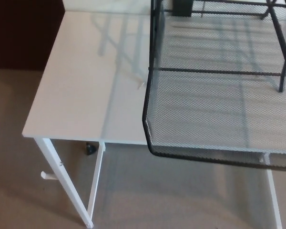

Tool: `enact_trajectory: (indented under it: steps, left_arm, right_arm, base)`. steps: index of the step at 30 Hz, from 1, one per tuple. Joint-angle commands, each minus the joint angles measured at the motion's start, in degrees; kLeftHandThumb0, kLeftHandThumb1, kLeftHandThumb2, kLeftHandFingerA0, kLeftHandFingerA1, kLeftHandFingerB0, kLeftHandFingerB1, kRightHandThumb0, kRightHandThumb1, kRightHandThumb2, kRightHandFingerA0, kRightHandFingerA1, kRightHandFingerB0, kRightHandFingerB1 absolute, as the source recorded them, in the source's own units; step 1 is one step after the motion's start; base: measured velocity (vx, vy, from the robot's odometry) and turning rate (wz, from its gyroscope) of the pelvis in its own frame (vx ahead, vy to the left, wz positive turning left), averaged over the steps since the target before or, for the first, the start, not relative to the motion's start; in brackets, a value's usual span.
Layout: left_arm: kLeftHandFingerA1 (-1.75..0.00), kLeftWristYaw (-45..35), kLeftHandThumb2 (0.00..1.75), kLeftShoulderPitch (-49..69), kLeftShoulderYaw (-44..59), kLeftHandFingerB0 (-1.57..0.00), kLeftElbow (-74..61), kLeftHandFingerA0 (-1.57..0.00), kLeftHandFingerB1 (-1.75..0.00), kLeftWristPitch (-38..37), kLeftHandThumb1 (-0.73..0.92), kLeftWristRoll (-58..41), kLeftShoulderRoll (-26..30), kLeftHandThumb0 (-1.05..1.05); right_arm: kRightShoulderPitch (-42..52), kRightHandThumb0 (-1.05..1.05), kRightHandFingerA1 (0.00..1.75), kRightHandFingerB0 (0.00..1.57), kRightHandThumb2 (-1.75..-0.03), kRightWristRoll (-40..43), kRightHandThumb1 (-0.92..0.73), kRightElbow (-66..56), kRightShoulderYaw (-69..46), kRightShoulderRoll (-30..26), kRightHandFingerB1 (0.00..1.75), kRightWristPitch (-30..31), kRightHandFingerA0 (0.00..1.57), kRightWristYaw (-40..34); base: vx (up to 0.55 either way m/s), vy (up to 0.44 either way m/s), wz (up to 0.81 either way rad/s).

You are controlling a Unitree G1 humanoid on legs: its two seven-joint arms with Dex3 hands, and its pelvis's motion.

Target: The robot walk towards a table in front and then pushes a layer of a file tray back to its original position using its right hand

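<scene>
We are looking down at a black mesh tray layer filling the right of the frame, its front lip jutting past the white table edge. Neither of our hands is showing (so we cannot tell how the fingers are set). A push landing off-centre is likely to skew the layer instead of sliding it home.
</scene>
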Motion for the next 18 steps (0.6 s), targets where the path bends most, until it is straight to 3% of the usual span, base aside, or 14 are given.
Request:
enact_trajectory:
  steps: [1, 3, 4, 7, 8, 10, 11, 12, 13, 14, 15, 17, 18]
  left_arm:
    - [-0.48, -0.33, 0.73, -0.43, 0.62, -0.37, 0.05, -0.48, -0.44, 1.12, 0.44, -0.83, 0.25, -0.52]
    - [-0.48, -0.61, 0.73, -0.68, 0.68, -0.37, 0.45, -0.48, -0.43, 0.98, 0.44, -1.00, 0.27, -0.52]
    - [-0.38, -0.66, 0.56, -0.93, 0.69, -0.42, 1.25, -0.55, -0.34, 0.25, 0.52, -0.95, 0.37, -0.46]
    - [-0.38, -0.70, 0.56, -1.03, 0.67, -0.42, 1.34, -0.55, -0.34, 0.21, 0.52, -0.93, 0.41, -0.46]
    - [-0.48, -0.65, 0.73, -1.22, 0.60, -0.36, 1.72, -0.47, -0.43, -0.38, 0.45, -0.71, 0.58, -0.52]
    - [-0.48, -0.68, 0.74, -1.35, 0.47, -0.36, 1.94, -0.47, -0.43, -0.68, 0.45, -0.52, 0.67, -0.52]
    - [-0.38, -0.67, 0.56, -1.37, 0.45, -0.42, 1.93, -0.55, -0.33, -0.65, 0.53, -0.50, 0.66, -0.46]
    - [-0.48, -0.70, 0.74, -1.15, 0.44, -0.35, 1.72, -0.48, -0.43, -0.61, 0.46, -0.53, 0.61, -0.52]
    - [-0.48, -0.76, 0.74, -0.85, 0.46, -0.35, 1.50, -0.48, -0.43, -0.64, 0.46, -0.62, 0.56, -0.52]
    - [-0.38, -0.45, 0.56, -0.85, 0.34, -0.41, 1.31, -0.55, -0.33, -0.43, 0.53, -0.22, 0.76, -0.46]
    - [-0.49, -0.20, 0.75, -0.93, 0.26, -0.35, 1.18, -0.49, -0.43, -0.38, 0.46, 0.08, 0.89, -0.54]
    - [-0.49, -0.05, 0.75, -1.46, 0.34, -0.35, 1.07, -0.49, -0.43, -0.35, 0.45, 0.26, 1.20, -0.54]
    - [-0.49, -0.13, 0.74, -1.89, 0.51, -0.36, 1.69, -0.49, -0.43, -0.87, 0.45, 0.09, 1.23, -0.53]
  right_arm:
    - [-0.46, -0.31, 0.47, 0.52, -0.59, 0.04, -0.63, -0.23, -0.26, -0.88, 0.42, 1.70, 0.70, 0.41]
    - [-0.39, -0.30, 0.46, 0.52, -0.58, 0.35, -0.64, -0.14, -0.42, -0.88, 0.42, 1.32, 0.69, 0.63]
    - [-0.12, -0.30, 0.45, 0.53, -0.58, 0.04, -0.64, -0.61, -0.25, -0.98, 0.41, 1.54, 0.69, 0.38]
    - [0.03, -0.30, 0.45, 0.53, -0.58, -0.27, -0.64, -1.10, -0.08, -1.06, 0.41, 1.70, 0.70, 0.07]
    - [0.16, -0.29, 0.45, 0.53, -0.58, -0.19, -0.64, -1.44, -0.11, -1.03, 0.41, 1.20, 0.69, 0.04]
    - [0.44, -0.29, 0.45, 0.53, -0.59, -0.34, -0.64, -1.98, -0.02, -1.19, 0.42, 0.83, 0.69, -0.02]
    - [0.51, -0.30, 0.45, 0.53, -0.59, -0.26, -0.63, -2.11, -0.06, -1.16, 0.42, 0.75, 0.70, 0.05]
    - [1.63, -0.28, 0.45, 0.53, -0.59, 0.08, -0.63, -4.54, -0.21, -1.09, 0.41, 1.28, 0.68, 0.20]
    - [2.93, -0.28, 0.45, 0.53, -0.59, 0.35, -0.63, -7.42, -0.33, -1.05, 0.41, 2.14, 0.68, 0.28]
    - [4.49, -0.30, 0.44, 0.50, -0.59, 1.43, -0.64, -11.12, -0.80, -0.88, 0.40, 3.29, 0.64, 1.06]
    - [5.57, -0.36, 0.43, 0.46, -0.59, 2.23, -0.65, -13.76, -1.13, -0.86, 0.40, 3.77, 0.59, 1.67]
    - [8.86, -0.41, 0.42, 0.42, -0.59, 4.85, -0.66, -22.26, -2.16, -0.77, 0.39, 5.75, 0.55, 3.41]
    - [13.38, -0.48, 0.39, 0.35, -0.60, 7.80, -0.68, -30.73, -3.64, -1.37, 0.36, 6.15, 0.44, 4.51]
  base:
    - [0.08, -0.004, 0.11]
    - [0.04, -0.003, 0.04]
    - [0.00, 0.000, 0.00]
    - [0.00, 0.000, 0.00]
    - [0.00, 0.000, 0.00]
    - [0.00, 0.000, 0.00]
    - [0.00, 0.000, 0.00]
    - [0.00, 0.000, 0.00]
    - [0.00, 0.000, 0.00]
    - [0.00, 0.000, 0.00]
    - [0.00, 0.000, 0.00]
    - [0.00, 0.000, 0.00]
    - [0.00, 0.000, 0.00]
